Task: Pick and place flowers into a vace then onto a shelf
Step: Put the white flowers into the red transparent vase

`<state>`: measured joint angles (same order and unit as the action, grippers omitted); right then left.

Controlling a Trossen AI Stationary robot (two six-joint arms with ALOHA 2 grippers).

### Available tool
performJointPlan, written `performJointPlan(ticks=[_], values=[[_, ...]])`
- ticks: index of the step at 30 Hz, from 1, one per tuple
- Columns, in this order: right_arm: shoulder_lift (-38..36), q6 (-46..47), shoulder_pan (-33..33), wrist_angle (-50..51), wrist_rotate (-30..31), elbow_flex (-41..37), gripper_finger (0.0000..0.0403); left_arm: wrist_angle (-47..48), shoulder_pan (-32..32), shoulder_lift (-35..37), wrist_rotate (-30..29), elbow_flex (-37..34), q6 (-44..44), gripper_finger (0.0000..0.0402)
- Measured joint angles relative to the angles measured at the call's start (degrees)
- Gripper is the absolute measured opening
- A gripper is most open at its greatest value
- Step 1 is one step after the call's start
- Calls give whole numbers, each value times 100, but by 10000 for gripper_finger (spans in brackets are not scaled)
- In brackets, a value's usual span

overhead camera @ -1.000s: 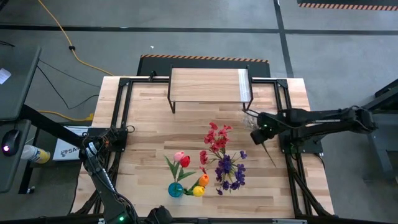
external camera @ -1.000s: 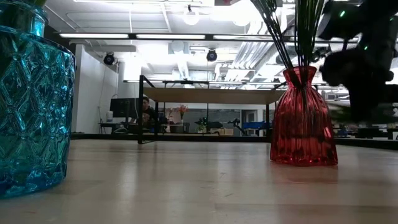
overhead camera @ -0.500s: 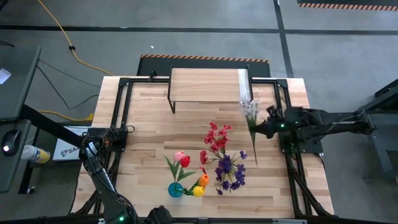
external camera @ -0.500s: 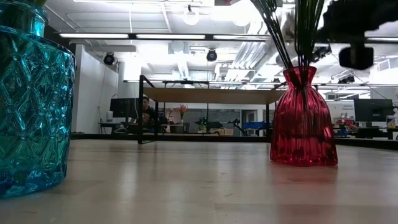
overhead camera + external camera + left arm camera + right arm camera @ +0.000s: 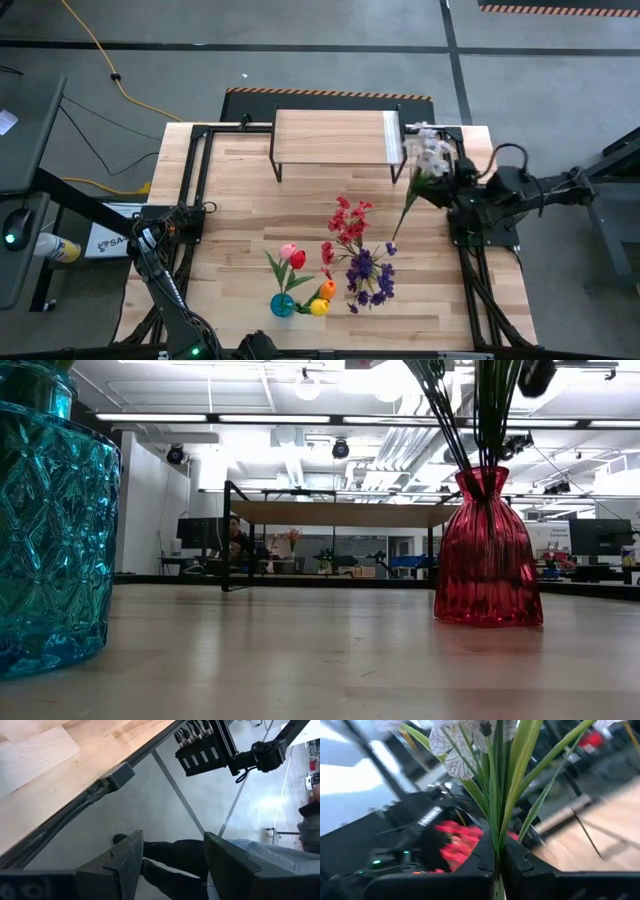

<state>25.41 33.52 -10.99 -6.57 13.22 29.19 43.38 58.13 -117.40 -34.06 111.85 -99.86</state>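
Right tool (image 5: pixel 446 185) above the counter's (image 5: pixel 240 220) right side, near the shelf's (image 5: pixel 330 137) right end, pinched shut on the green stem of a white sprig (image 5: pixel 428 152). In the right wrist view (image 5: pixel 498 865), stem (image 5: pixel 496 805) clamped between the two dark fingers (image 5: pixel 482 862), with long green leaves and pale, veined petals fanning out just past the tips. In the high view, white blossoms at the tool's far side, close to the shelf's right leg; stem slanting down from the tool toward the counter's middle, its lower end near the red sprigs.

Red vase (image 5: pixel 487 555) standing upright at mid-counter, holding red sprigs (image 5: pixel 347 222) and purple sprigs (image 5: pixel 370 275), with dark stems rising from its neck. Blue vase (image 5: pixel 283 304) near the front edge, upright, holding tulips (image 5: pixel 300 262) in pink, red, yellow and orange. Shelf at the counter's far edge, wooden top on thin black legs, with a pale strip across its right end.

Left tool (image 5: pixel 170 855) beyond the counter's front-left corner, over the grey floor, partly open and holding nothing; a person's dark shoe and trouser leg visible between its fingers in the left wrist view.

Writing: on a white label left of the counter, only letters "SA" readable (image 5: pixel 108 240); the rest hidden by the arm.
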Motion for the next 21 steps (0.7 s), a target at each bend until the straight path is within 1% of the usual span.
performJointPlan(ticks=[2, 5, 7, 10, 16, 21], values=[[0, -456, -180, -382, -36, 0, 0, -1, 0, 0, 0, 0, -24, 239], [-2, -1089, -506, -708, -288, 0, 0, 0, 0, 0, 0, 0, -115, 239], [0, -1440, -755, -741, -434, 0, 0, -2, 0, 0, 0, 0, -117, 239], [17, -1816, -1142, -738, -423, 0, 0, 0, 0, 0, 0, 0, -123, 239], [273, -2455, -1840, -678, 190, 0, 0, 0, 0, 0, 0, 0, -134, 239], [602, -2692, -2209, -571, 837, -2, 0, -42, 0, 0, 4, 0, -288, 239]])
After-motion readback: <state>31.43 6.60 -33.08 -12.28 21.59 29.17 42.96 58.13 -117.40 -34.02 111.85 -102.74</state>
